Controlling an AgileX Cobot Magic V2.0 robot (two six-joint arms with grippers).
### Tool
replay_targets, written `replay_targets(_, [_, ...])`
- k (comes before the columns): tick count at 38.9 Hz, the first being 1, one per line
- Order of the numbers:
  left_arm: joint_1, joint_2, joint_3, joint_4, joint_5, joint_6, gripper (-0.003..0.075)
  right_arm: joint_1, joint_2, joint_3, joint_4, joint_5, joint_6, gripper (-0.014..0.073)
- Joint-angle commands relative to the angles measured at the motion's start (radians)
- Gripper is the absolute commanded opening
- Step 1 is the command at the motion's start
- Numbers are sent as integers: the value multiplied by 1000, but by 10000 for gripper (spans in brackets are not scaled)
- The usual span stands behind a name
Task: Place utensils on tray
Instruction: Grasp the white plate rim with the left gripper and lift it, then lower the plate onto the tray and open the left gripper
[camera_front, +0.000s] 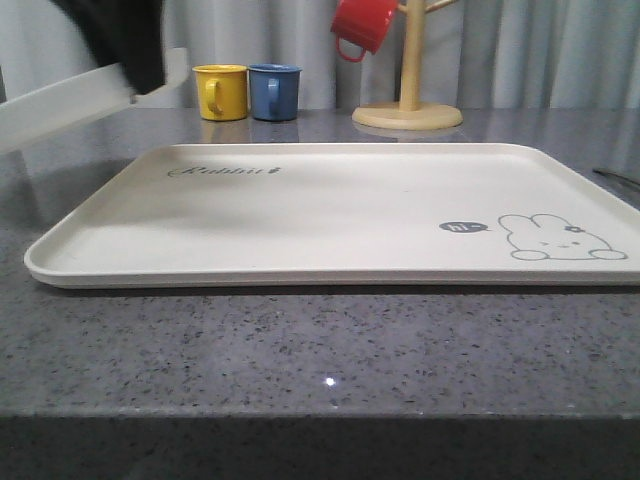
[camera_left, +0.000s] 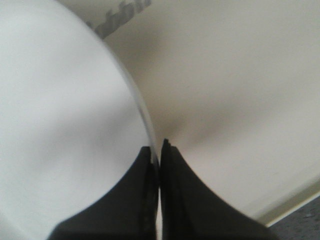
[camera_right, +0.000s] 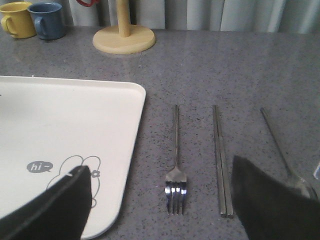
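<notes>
Hovering wide open, right gripper (camera_right: 160, 210) above the fork (camera_right: 176, 165); chopsticks (camera_right: 221, 160) and spoon (camera_right: 282, 150) lying beside it on the desk (camera_right: 240, 65), off the tray (camera_right: 75, 125). Needing a centred pinch on the fork's handle. Farther off, left gripper (camera_left: 159, 165) clamping the white plate (camera_left: 60, 125).

Silver fork (camera_right: 176, 170), chopsticks (camera_right: 221, 160), spoon (camera_right: 282, 152) lie beside cream tray (camera_right: 75, 125).

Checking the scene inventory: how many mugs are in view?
3. A yellow mug and a blue mug stand side by side on the counter behind the tray; a red mug hangs on the wooden mug tree. Its top is cropped, so more may hang there.
</notes>
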Motion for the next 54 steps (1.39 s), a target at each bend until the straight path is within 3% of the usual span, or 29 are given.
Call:
replay_targets(1, [-76, 21, -100, -17, 19, -4, -18, 1, 14, -37, 0, -74, -7, 591])
replay_targets(16, [-217, 213, -214, -15, 19, -4, -18, 1, 14, -37, 0, -73, -7, 591])
replay_targets(27, [-221, 229, -206, -102, 20, -4, -18, 1, 14, -37, 0, -73, -7, 591])
replay_targets(45, [-221, 229, -141, -112, 20, -4, -14, 1, 14, -37, 0, -73, -7, 591])
replay_targets(48, [-221, 229, -141, -112, 20, -4, 26, 1, 14, -37, 0, -73, -7, 591])
replay_targets(54, [-221, 229, -141, -112, 20, -4, 237, 1, 14, -37, 0, -73, -7, 591])
